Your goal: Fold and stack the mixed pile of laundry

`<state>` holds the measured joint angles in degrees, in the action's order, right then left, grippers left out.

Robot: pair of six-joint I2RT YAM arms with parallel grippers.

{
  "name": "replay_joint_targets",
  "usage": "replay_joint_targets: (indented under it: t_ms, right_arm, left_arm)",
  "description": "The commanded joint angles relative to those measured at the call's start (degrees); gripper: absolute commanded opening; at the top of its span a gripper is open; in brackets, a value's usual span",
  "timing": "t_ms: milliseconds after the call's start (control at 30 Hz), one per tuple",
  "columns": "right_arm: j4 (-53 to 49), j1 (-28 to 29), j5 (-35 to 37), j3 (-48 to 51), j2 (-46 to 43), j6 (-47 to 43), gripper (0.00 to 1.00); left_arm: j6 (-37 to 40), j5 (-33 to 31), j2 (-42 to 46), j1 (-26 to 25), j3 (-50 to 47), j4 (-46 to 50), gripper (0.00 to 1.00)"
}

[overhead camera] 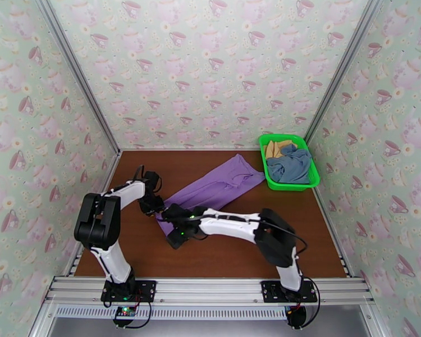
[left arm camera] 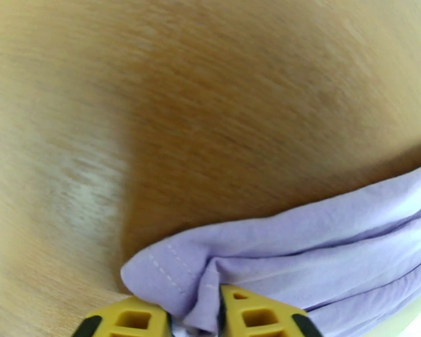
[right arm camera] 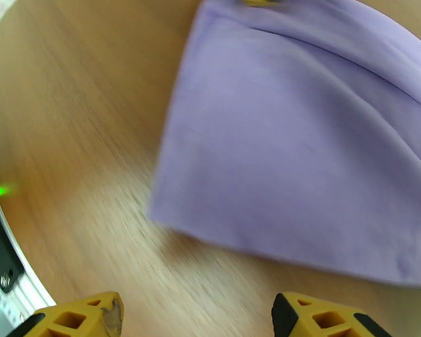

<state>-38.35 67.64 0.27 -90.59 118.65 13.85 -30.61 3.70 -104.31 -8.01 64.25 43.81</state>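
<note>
The lilac garment (overhead camera: pixel 219 189) lies stretched in a long diagonal band across the brown table. My left gripper (overhead camera: pixel 156 211) sits at its near-left corner, and in the left wrist view the left gripper (left arm camera: pixel 195 322) is shut on a hemmed fold of the lilac garment (left arm camera: pixel 300 259). My right gripper (overhead camera: pixel 174 239) hovers just beyond the near edge of the cloth; the right gripper (right arm camera: pixel 196 318) is open over bare wood, short of the lilac garment (right arm camera: pixel 306 153). The slate blue-grey garment (overhead camera: pixel 292 167) and tan-yellow garment (overhead camera: pixel 278 148) lie crumpled in the basket.
The green mesh basket (overhead camera: pixel 289 187) stands at the back right by the wall. Patterned walls close in the table (overhead camera: pixel 233 259) on three sides. A metal rail (overhead camera: pixel 210 290) runs along the near edge, and its corner with a green light (right arm camera: pixel 0 191) is in the right wrist view.
</note>
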Motion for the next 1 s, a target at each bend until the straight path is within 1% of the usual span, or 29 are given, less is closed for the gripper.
replay_joint_targets:
  t_ms: [0, 100, 200, 367, 400, 467, 567, 600, 700, 833, 900, 967]
  right_arm:
    - [-2.7, 1.1, 2.0, -6.3, 4.3, 0.1, 0.73]
    - [-4.5, 1.7, 2.7, -11.0, 9.0, 0.2, 0.71]
    - [-5.8, 1.7, 3.0, -14.2, 13.2, 0.7, 0.66]
    - [-8.6, 1.8, 3.3, -17.9, 18.7, 2.0, 0.48]
    - [-8.8, 1.8, 3.6, -18.0, 19.2, 2.2, 0.42]
    - [-9.4, 1.8, 4.8, -17.9, 20.1, 2.9, 0.25]
    - [-9.5, 1.8, 5.9, -17.3, 20.3, 3.5, 0.03]
    - [-9.5, 1.9, 5.6, -17.2, 20.2, 3.6, 0.0]
    - [-9.2, 2.6, 4.0, -17.2, 19.2, 3.1, 0.0]
    - [-8.8, 4.5, 0.9, -18.1, 16.9, 2.7, 0.0]
    - [-8.3, 4.6, 1.3, -17.5, 14.9, 3.6, 0.0]
    - [-8.4, 4.5, 4.5, -16.2, 12.3, 4.3, 0.0]
  left_arm:
    - [0.5, 3.4, -3.1, -0.9, -2.9, -7.9, 0.18]
    - [0.7, 4.5, -2.8, -1.1, -4.5, -8.8, 0.12]
    - [1.0, 5.1, -2.4, -1.1, -5.4, -9.1, 0.07]
    - [1.3, 4.9, -1.7, -1.3, -5.9, -8.6, 0.03]
    - [1.3, 4.9, -1.6, -1.2, -5.9, -8.3, 0.01]
    - [1.5, 4.9, -1.3, -1.3, -6.0, -8.0, 0.0]
    - [1.6, 4.7, -0.2, -1.2, -6.6, -7.5, 0.0]
    - [1.5, 4.7, 0.3, -1.3, -6.6, -7.3, 0.0]
    - [0.5, 4.4, 3.2, -1.2, -10.0, -6.6, 0.0]
    - [-1.1, 2.5, 9.0, -1.2, -12.0, -3.6, 0.0]
    - [-1.0, 2.3, 11.8, -1.5, -11.0, -1.7, 0.0]
    - [-0.7, 2.0, 14.0, -2.5, -8.6, 1.0, 0.0]
